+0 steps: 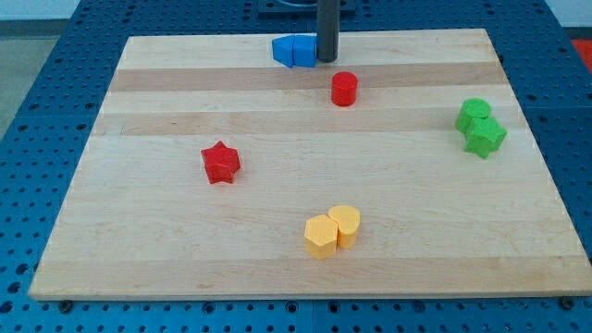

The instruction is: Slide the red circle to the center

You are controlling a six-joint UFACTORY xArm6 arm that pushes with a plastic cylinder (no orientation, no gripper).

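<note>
The red circle point(344, 89) is a short red cylinder standing on the wooden board point(139, 240), right of centre toward the view's top. My tip point(326, 59) is the lower end of the dark rod, just above and slightly left of the red circle, with a small gap between them. The tip is right beside the right end of the blue blocks point(295, 51).
A red star point(220, 163) lies left of centre. Two yellow blocks point(332, 231) touch each other near the view's bottom. Two green blocks point(480, 128) touch at the right. The blue blocks sit at the board's top edge.
</note>
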